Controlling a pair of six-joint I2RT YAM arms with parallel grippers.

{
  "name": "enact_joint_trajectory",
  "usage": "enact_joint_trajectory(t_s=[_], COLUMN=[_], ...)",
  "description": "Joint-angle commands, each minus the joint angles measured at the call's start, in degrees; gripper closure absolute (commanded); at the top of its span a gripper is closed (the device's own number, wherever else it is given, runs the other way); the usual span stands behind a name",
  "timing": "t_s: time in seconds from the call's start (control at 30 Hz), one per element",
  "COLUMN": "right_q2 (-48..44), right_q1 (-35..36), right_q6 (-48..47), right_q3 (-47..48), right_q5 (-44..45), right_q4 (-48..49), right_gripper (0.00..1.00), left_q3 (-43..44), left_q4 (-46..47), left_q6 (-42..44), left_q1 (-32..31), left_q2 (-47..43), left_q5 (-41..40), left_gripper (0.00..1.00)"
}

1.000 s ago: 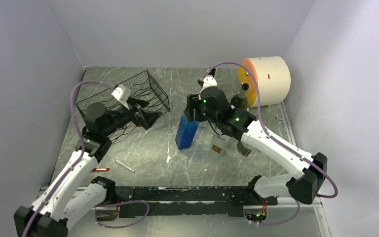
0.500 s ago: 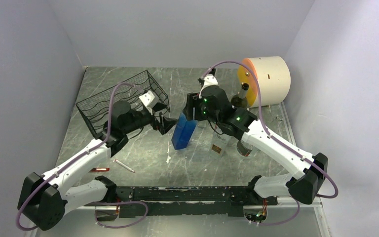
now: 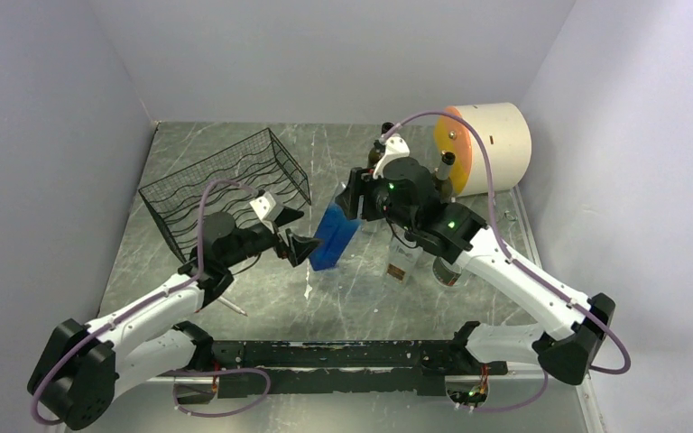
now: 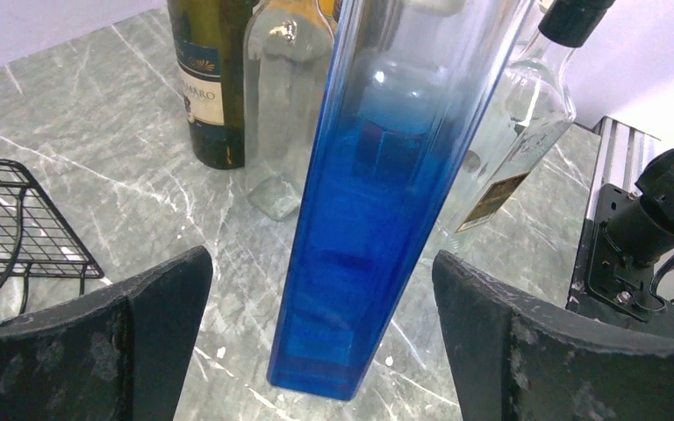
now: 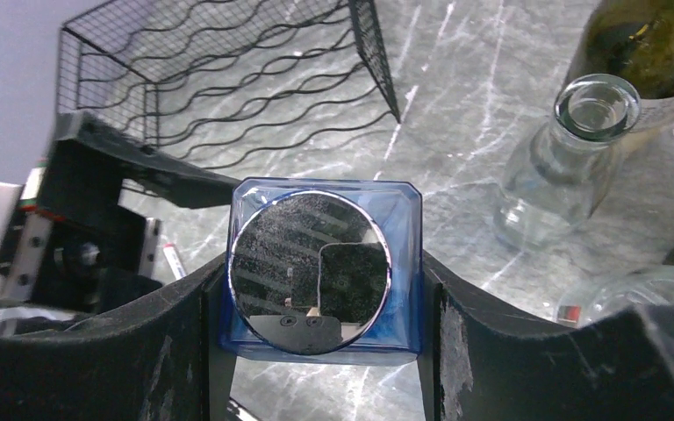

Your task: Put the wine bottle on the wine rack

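A tall square blue bottle (image 3: 332,238) leans over mid-table, its base low toward the left. My right gripper (image 3: 350,200) is shut on its top, with the fingers pressed on both sides of the mirrored cap (image 5: 311,263). My left gripper (image 3: 299,236) is open, and its fingers stand wide just short of the bottle's lower part (image 4: 360,263) without touching it. The black wire wine rack (image 3: 226,180) stands at the back left, empty; it also shows in the right wrist view (image 5: 228,70).
A dark green wine bottle (image 3: 439,179), a clear flask (image 5: 570,149) and a clear labelled bottle (image 3: 401,262) stand close right of the blue one. A cream cylinder with an orange face (image 3: 492,144) is at back right. A pen (image 3: 232,307) lies near front left.
My left arm swung from the rack across to the blue bottle and now points at its lower part. The right gripper tilted the bottle further, its base toward the left.
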Motion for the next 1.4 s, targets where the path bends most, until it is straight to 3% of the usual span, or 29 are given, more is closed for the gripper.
enact_joint_trajectory(t_s=[0.0, 0.2, 0.4, 0.7, 1.0, 1.27, 1.37], right_q2=[-4.01, -3.08, -0.94, 0.37, -0.81, -1.87, -2.5], right_q1=[0.02, 0.05, 0.03, -0.02, -0.06, -0.1, -0.07], right_q6=[2.94, 3.79, 3.68, 3.94, 4.9, 4.48, 4.59], right_q3=[0.2, 0.97, 5.16, 9.32, 8.63, 8.43, 8.19], right_q5=[-3.97, -6.68, -7.09, -5.28, -6.49, -8.9, -9.6], right_q4=[14.27, 15.04, 12.09, 7.8, 7.76, 6.56, 7.01], right_gripper=[0.75, 0.76, 0.76, 0.76, 0.74, 0.68, 0.67], left_q3=[-2.14, -3.08, -2.1, 1.78, 0.77, 1.02, 2.05], left_q4=[11.42, 17.03, 17.27, 8.84, 14.08, 13.56, 12.64], left_q6=[-0.94, -0.29, 6.57, 20.31, 20.02, 20.55, 20.68], left_q1=[-0.53, -0.57, -1.58, -5.16, -5.37, -5.36, -5.37], left_q2=[2.76, 6.17, 9.11, 10.69, 11.17, 9.81, 10.24], left_q5=[4.28, 5.17, 6.37, 1.58, -0.02, 0.24, 0.14], left_gripper=[0.0, 0.01, 0.01, 0.04, 0.1, 0.27, 0.22])
